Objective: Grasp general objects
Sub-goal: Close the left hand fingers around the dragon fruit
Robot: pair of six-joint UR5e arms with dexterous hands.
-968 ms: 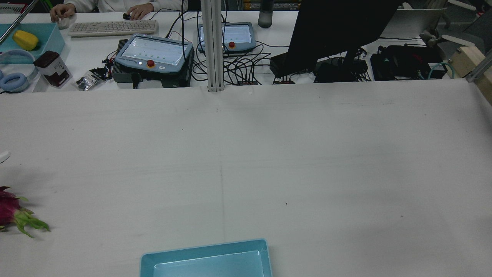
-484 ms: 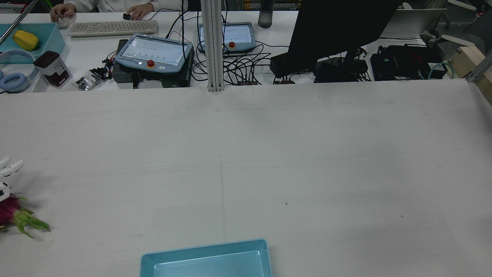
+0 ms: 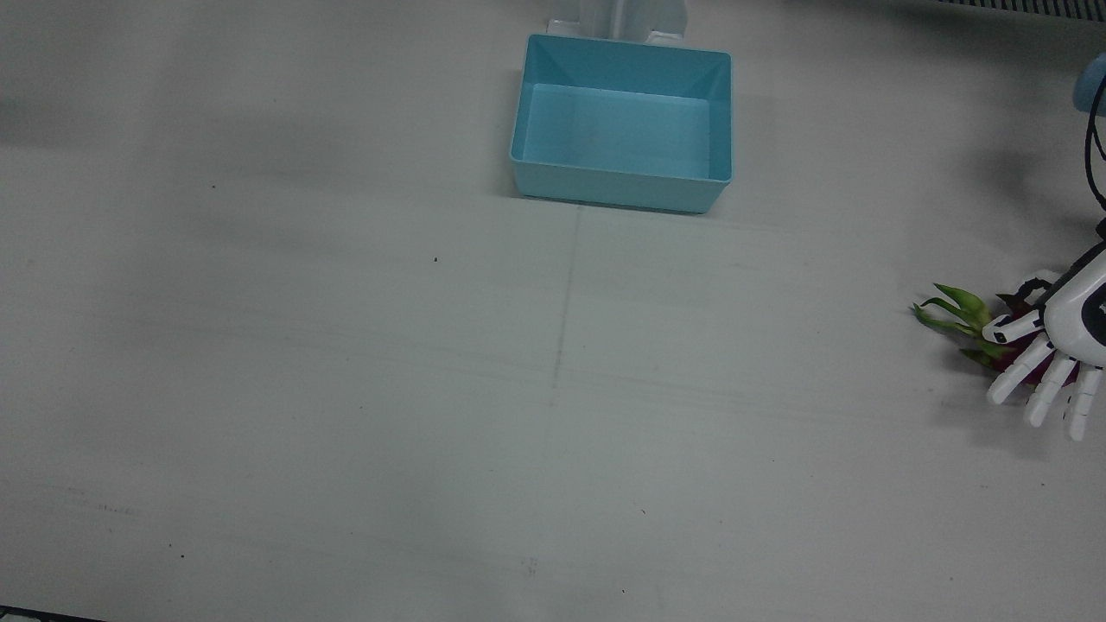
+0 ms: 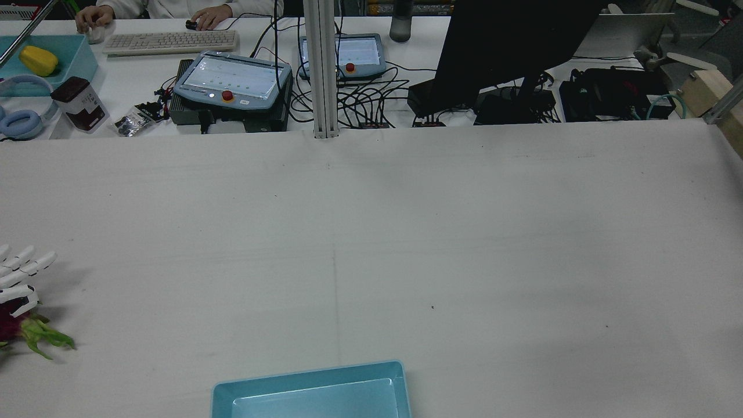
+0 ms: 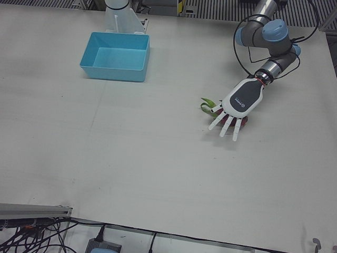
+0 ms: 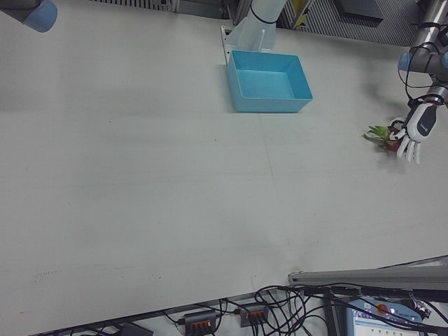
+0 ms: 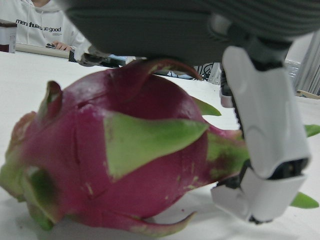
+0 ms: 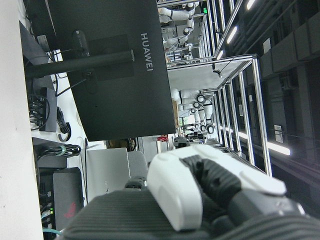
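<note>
The left hand (image 5: pixel 231 113) hovers palm-down over the dragon fruit (image 7: pixel 115 160), fingers (image 3: pixel 1011 378) spread wide and holding nothing. The fruit lies on the white table (image 3: pixel 346 389), toward the robot's left side. In the front view the hand covers most of it; only the green leaf tips (image 3: pixel 950 311) and a little red skin show beside the fingers. The left hand view shows the fruit directly beneath the palm, resting on the table, with one finger (image 7: pixel 265 130) reaching down beside it on the view's right; contact between that finger and the skin cannot be confirmed.

The blue bin (image 3: pixel 622 121) stands empty near the arm pedestals, at mid-table, well apart from the fruit.

The right hand (image 8: pixel 200 200) appears only in its own view, which faces away from the table toward a monitor (image 8: pixel 100 65); whether it is open or closed cannot be told.

In the rear view, a person's hands (image 4: pixel 209 14) rest near a keyboard (image 4: pixel 171 42) beyond the table.
</note>
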